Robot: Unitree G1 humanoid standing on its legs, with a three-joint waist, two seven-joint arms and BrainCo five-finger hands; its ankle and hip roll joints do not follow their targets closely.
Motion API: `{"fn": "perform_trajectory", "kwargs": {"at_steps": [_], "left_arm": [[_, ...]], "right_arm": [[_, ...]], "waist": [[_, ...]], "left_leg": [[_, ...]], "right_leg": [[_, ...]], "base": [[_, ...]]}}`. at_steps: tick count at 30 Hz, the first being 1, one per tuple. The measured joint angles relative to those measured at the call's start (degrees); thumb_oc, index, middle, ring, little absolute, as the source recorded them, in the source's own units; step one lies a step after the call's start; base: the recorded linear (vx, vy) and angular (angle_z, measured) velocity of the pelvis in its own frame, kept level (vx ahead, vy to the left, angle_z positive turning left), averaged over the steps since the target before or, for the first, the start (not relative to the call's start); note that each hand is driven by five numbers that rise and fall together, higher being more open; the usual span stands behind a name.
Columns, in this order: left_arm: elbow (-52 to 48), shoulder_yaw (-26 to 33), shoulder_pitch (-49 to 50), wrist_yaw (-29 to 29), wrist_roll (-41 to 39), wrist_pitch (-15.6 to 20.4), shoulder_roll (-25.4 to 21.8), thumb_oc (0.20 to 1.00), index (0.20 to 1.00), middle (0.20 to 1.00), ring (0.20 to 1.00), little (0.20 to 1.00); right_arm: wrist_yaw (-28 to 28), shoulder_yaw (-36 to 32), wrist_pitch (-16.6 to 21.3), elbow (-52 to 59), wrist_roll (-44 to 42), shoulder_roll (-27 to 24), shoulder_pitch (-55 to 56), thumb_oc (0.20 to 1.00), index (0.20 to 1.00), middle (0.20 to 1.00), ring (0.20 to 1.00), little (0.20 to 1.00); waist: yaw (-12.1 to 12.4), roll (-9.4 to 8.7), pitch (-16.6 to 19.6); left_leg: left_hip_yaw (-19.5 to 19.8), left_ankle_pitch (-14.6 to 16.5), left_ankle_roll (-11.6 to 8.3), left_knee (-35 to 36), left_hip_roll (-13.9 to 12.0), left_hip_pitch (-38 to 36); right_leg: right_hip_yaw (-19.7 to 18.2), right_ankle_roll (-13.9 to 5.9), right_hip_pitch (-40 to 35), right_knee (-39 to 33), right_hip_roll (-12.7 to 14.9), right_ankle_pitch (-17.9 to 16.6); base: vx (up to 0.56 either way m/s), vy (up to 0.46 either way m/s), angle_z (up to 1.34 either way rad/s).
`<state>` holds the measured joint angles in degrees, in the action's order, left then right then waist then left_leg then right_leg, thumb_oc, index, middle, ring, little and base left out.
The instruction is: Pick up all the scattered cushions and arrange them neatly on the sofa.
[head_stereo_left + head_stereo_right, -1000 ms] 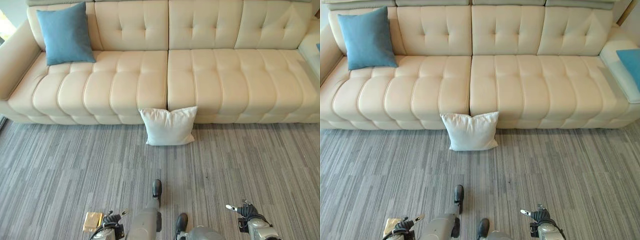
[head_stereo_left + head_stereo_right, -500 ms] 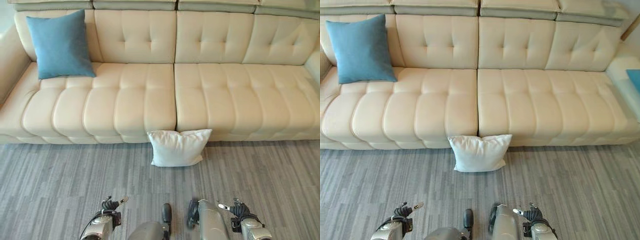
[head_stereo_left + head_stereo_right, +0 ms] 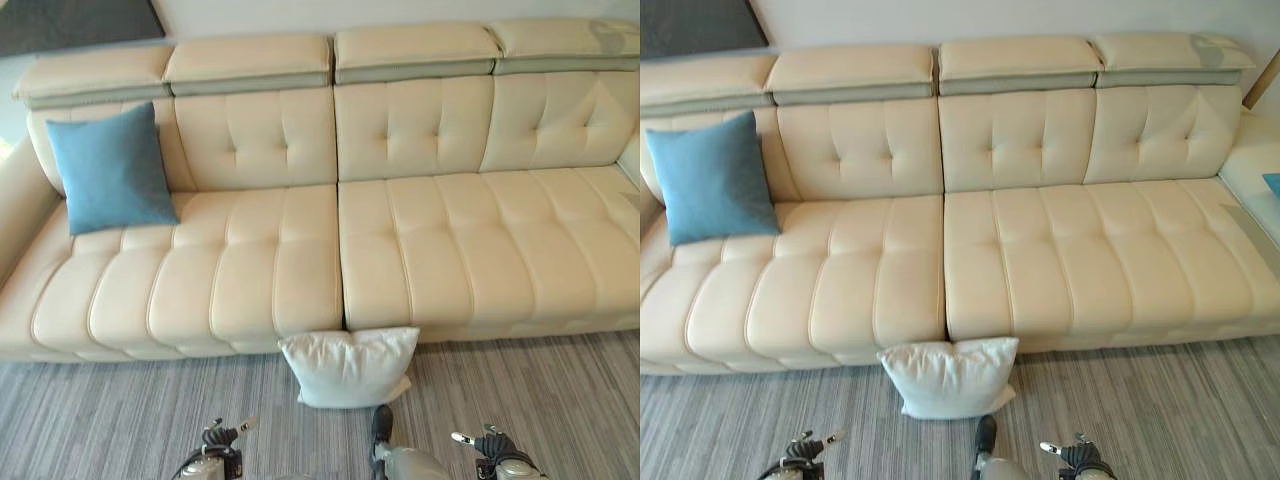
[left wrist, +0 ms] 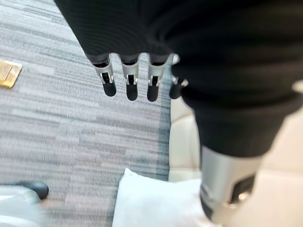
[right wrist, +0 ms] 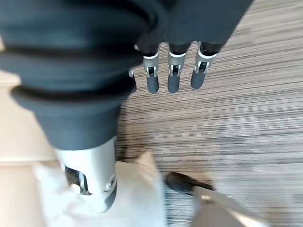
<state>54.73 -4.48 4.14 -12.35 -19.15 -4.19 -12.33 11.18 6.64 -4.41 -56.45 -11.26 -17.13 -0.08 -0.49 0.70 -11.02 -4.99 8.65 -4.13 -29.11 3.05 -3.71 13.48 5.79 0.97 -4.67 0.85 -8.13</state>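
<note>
Leaning against the cream tufted leather sofa (image 3: 340,260) front, the white square fabric cushion (image 3: 348,367) stands on the grey striped carpet (image 3: 120,420); soft, light, best gripped by its side edges. Left hand (image 4: 130,78) and right hand (image 5: 173,71) hang empty, fingers straight.

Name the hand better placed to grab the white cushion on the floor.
Roughly even, slight edge to the left. The white cushion leans against the sofa front, between the left hand and right hand; both are open and empty, the left somewhat closer.

The sofa (image 3: 400,250) is cream with tufted, channelled panels. At its ten o'clock is a blue cushion (image 3: 110,170); a white cushion (image 3: 348,367) sits on grey striped carpet (image 3: 120,420).
</note>
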Motion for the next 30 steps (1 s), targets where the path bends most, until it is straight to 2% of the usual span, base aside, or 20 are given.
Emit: {"fn": "perform_trajectory", "kwargs": {"at_steps": [1,2,3,4,5,7,8,9,10,12,15,16,17,19,22,24,26,28,29,30], "left_arm": [[0.05,-0.01,-0.5,0.01,0.0,-0.01,0.15,1.0,1.0,1.0,1.0,1.0],[0.01,-0.01,-1.33,0.0,-0.01,0.02,0.11,1.0,1.0,1.0,1.0,1.0],[-0.12,-0.05,-2.37,-0.05,-0.03,0.02,-0.04,1.0,1.0,1.0,1.0,1.0],[-0.51,-0.12,-2.83,-0.02,-0.03,0.03,-0.08,1.0,1.0,1.0,1.0,1.0],[-1.48,-0.19,-3.21,-0.01,-0.02,0.07,-0.13,1.0,1.0,1.0,1.0,1.0],[-2.24,-0.57,-4.38,0.03,-0.01,0.0,-0.23,1.0,1.0,1.0,1.0,1.0],[-2.32,-0.61,-4.5,0.01,0.01,0.01,-0.25,1.0,1.0,1.0,1.0,1.0],[-2.38,-0.71,-4.84,0.0,0.01,0.02,-0.24,1.0,1.0,1.0,1.0,1.0],[-2.33,-1.03,-4.91,-0.03,0.02,-0.05,-0.28,1.0,1.0,1.0,1.0,1.0],[-1.81,-1.26,-4.75,-0.03,0.03,-0.21,-0.23,1.0,1.0,1.0,1.0,1.0],[-0.85,-2.6,-5.05,0.01,0.14,-0.17,-0.06,1.0,1.0,1.0,1.0,1.0],[-0.1,-2.79,-5.51,-0.02,0.16,-0.23,-0.07,1.0,1.0,1.0,1.0,1.0],[0.06,-2.9,-5.84,-0.09,0.21,-0.26,-0.11,1.0,1.0,1.0,1.0,1.0],[0.7,-4.0,-6.32,-0.26,0.31,-0.25,-0.33,1.0,1.0,1.0,1.0,1.0],[3.33,-6.85,-11.11,-1.8,0.31,0.01,-2.07,1.0,1.0,1.0,1.0,1.0],[3.53,-6.68,-13.37,-2.34,0.3,0.04,-2.83,1.0,1.0,1.0,1.0,1.0],[7.02,-8.07,-19.02,-3.33,0.23,0.85,-5.06,1.0,1.0,1.0,1.0,1.0],[13.02,-8.86,-29.9,-5.02,-0.01,1.01,-9.01,1.0,1.0,1.0,1.0,1.0],[13.79,-8.9,-35.87,-6.38,-0.06,1.23,-12.06,1.0,1.0,1.0,1.0,1.0],[13.68,-9.05,-39.89,-7.9,-0.76,1.84,-13.97,1.0,1.0,1.0,1.0,1.0]], "right_arm": [[0.01,0.33,0.33,0.02,0.0,-0.4,-0.62,1.0,1.0,1.0,1.0,1.0],[-0.01,0.76,0.29,-0.25,0.0,-0.59,-1.19,1.0,1.0,1.0,1.0,1.0],[0.02,1.64,0.25,-0.38,0.0,-0.65,-2.06,1.0,1.0,1.0,1.0,1.0],[0.02,1.67,0.25,-0.4,0.0,-0.6,-2.53,1.0,1.0,1.0,1.0,1.0],[0.03,1.71,0.27,-0.25,-0.03,-0.6,-3.23,1.0,1.0,1.0,1.0,1.0],[0.07,1.7,0.32,0.39,-0.01,-1.02,-3.78,1.0,1.0,1.0,1.0,1.0],[0.14,1.86,0.19,0.37,0.0,-1.08,-3.74,1.0,1.0,1.0,1.0,1.0],[0.15,1.85,0.12,0.37,0.01,-1.18,-3.49,1.0,1.0,1.0,1.0,1.0],[0.18,1.84,0.09,0.31,0.05,-1.27,-3.47,1.0,1.0,1.0,1.0,1.0],[0.2,1.86,0.07,0.38,0.06,-1.32,-3.3,1.0,1.0,1.0,1.0,1.0],[0.25,1.82,0.05,0.41,0.13,-1.63,-2.56,1.0,1.0,1.0,1.0,1.0],[0.38,1.77,0.04,0.44,0.18,-1.78,-2.78,1.0,1.0,1.0,1.0,1.0],[0.58,1.78,-0.02,0.37,0.42,-1.79,-2.98,1.0,1.0,1.0,1.0,1.0],[0.99,1.87,-0.13,-0.63,1.29,-1.74,-3.85,1.0,1.0,1.0,1.0,1.0],[2.8,3.56,-0.25,-2.98,1.68,-2.4,-10.14,1.0,1.0,1.0,1.0,1.0],[3.34,3.76,-0.43,-3.37,1.74,-2.46,-13.39,1.0,1.0,1.0,1.0,1.0],[4.17,3.83,-0.55,-8.35,0.98,-3.82,-20.97,1.0,1.0,1.0,1.0,1.0],[6.36,1.33,-0.32,-13.64,-1.77,-8.3,-31.96,1.0,1.0,1.0,1.0,1.0],[8.3,0.39,0.36,-14.55,-3.18,-11.71,-38.72,1.0,1.0,1.0,1.0,1.0],[10.26,0.1,1.14,-14.32,-5.85,-13.52,-43.11,1.0,1.0,1.0,1.0,1.0]], "waist": [[-0.11,0.7,-0.24],[-0.26,0.85,-0.53],[-0.17,-0.08,-1.26],[-0.19,-0.19,-1.58],[-0.49,-0.92,-2.46],[-0.79,-1.12,-4.17],[-0.98,-1.17,-4.23],[-1.52,-1.08,-4.5],[-1.74,-1.01,-5.16],[-2.05,-0.92,-5.65],[-2.39,0.59,-5.99],[-2.48,1.48,-6.5],[-2.36,1.38,-6.79],[-1.76,1.4,-7.02],[-1.8,2.04,-9.65],[-1.57,2.1,-11.83],[-1.3,1.97,-13.18],[-0.69,2.14,-18.22],[-0.62,2.29,-22.09],[-0.63,2.16,-22.23]], "left_leg": [[1.06,-0.04,-0.12,-5.87,-1.07,3.91],[1.28,0.0,-0.2,-8.52,-1.68,6.11],[1.15,0.06,-0.15,-6.73,-2.37,9.05],[0.94,0.04,-0.16,-4.41,-2.81,10.06],[0.46,0.02,-0.16,1.74,-2.94,10.5],[0.07,-1.44,-0.08,14.58,-4.19,10.49],[0.19,-3.03,-0.65,20.35,-4.33,10.18],[1.38,-6.62,-1.47,27.29,-4.68,8.95],[1.44,-9.31,-1.53,29.74,-5.47,8.06],[0.93,-10.24,-1.31,29.52,-6.23,6.53],[0.86,-11.23,-0.88,33.58,-7.6,2.04],[0.93,-12.51,0.23,33.94,-7.6,1.42],[0.58,-14.08,1.32,33.8,-7.25,1.95],[-0.13,-14.53,2.14,33.79,-5.87,3.19],[-0.19,-15.48,2.9,33.15,-4.45,10.12],[-0.2,-16.5,3.58,32.89,-4.0,11.7],[-0.32,-15.34,3.36,28.47,-3.76,19.06],[-0.68,-15.04,3.92,25.76,-3.32,26.02],[-1.4,-15.73,4.17,24.93,-3.28,29.13],[-2.01,-15.9,3.95,23.21,-3.24,34.35]], "right_leg": [[0.22,1.09,-0.27,0.0,-0.7,0.96],[0.57,0.8,-0.53,0.02,-0.84,0.73],[0.76,1.82,-1.17,0.01,-0.69,1.65],[0.81,1.89,-1.48,0.01,-0.56,2.0],[1.3,1.92,-1.82,0.0,-0.48,2.18],[1.66,1.34,-3.36,-0.01,-0.62,2.77],[1.91,0.85,-3.6,-0.02,-0.64,3.2],[2.42,0.48,-3.96,-0.01,-0.81,3.47],[2.36,0.25,-4.3,-0.06,-0.97,3.64],[2.28,0.1,-4.89,-0.04,-1.04,3.81],[2.35,-1.19,-4.61,-0.02,-1.77,3.97],[2.45,-2.03,-3.9,-0.03,-1.81,3.78],[2.29,-2.9,-3.45,-0.02,-1.45,3.76],[2.15,-4.47,-2.19,-0.02,-0.02,3.23],[1.95,-5.85,5.76,3.13,1.98,2.56],[2.09,-5.94,7.28,3.66,2.49,1.82],[1.68,-5.55,15.42,9.16,3.83,3.41],[0.71,-4.94,23.08,13.64,4.82,3.8],[0.49,-4.83,26.73,15.55,5.41,3.52],[0.05,-4.7,32.43,17.94,5.9,3.6]], "base": [[0.15,-0.193,-0.11],[0.21,-0.214,0.12],[0.2,-0.147,0.08],[0.16,-0.104,0.06],[0.11,-0.028,0.0],[0.13,-0.016,0.02],[0.11,0.009,0.17],[0.12,0.043,0.14],[0.16,0.085,0.04],[0.12,0.099,-0.01],[0.07,0.149,0.11],[0.02,0.096,0.1],[-0.06,0.141,0.06],[-0.16,0.149,-0.03],[-0.12,0.064,0.05],[-0.17,0.099,0.07],[-0.09,0.095,-0.01],[-0.07,0.102,0.02],[-0.05,0.094,0.03],[-0.04,0.066,-0.03]]}}
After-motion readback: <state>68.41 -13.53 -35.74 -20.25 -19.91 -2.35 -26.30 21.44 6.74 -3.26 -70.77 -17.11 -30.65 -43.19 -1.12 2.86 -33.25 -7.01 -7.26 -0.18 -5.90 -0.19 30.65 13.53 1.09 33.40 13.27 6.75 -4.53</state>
